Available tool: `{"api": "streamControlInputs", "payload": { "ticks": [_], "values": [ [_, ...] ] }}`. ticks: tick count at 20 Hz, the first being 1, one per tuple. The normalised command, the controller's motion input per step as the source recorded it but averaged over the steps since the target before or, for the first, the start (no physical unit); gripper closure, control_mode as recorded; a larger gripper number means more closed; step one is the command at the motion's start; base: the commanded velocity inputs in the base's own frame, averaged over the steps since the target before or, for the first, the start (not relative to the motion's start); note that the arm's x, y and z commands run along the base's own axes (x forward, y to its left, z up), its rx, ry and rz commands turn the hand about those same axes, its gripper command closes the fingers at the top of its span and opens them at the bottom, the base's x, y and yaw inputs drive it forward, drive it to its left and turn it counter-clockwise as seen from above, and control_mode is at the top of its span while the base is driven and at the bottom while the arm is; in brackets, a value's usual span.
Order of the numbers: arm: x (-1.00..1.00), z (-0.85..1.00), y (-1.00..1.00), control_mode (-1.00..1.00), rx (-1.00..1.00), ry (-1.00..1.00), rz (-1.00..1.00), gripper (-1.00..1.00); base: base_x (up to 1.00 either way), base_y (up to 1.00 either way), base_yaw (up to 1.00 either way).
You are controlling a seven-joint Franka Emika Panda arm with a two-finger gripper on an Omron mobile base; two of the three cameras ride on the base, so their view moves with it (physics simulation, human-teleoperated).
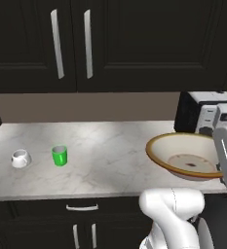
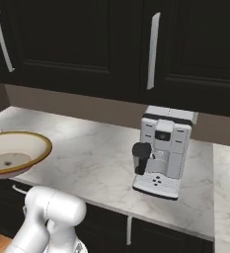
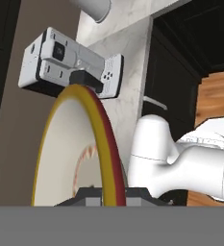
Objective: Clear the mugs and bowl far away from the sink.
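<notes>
Looking from the left base view, the bowl [image 1: 185, 158] hangs tilted above the counter [image 1: 110, 146] edge; white mug [image 1: 21, 158] and green mug [image 1: 59, 155] stand far left. The right base view adds the coffee machine [image 2: 163, 150]. In the hand view, the gripper [image 3: 111, 192] is clamped on the bowl's rim, seen edge-on.

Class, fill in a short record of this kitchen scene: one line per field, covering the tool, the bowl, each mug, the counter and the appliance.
tool: shut on the bowl's rim
bowl: held tilted above the counter's front edge
white mug: on the counter, far left
green mug: upright on the counter, right of the white mug, apart from it
counter: pale marble
coffee machine: stands on the counter by the wall
</notes>
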Motion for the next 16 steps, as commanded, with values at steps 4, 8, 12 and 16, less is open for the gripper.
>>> {"api": "streamControlInputs", "payload": {
  "ticks": [4,8,12,16],
  "values": [
    [0.15,0.0,0.0,-1.0,0.0,0.0,-0.04,1.0,0.12,0.0,-0.11],
    [0.33,-0.07,-0.05,-1.0,0.01,0.0,0.03,1.0,0.0,0.0,0.0],
    [0.51,-0.09,-0.06,-1.0,0.0,0.0,0.07,1.0,0.0,0.0,0.0],
    [0.47,-0.13,-0.03,-1.0,0.0,0.0,0.09,1.0,0.0,0.0,0.0]
  ]
}}
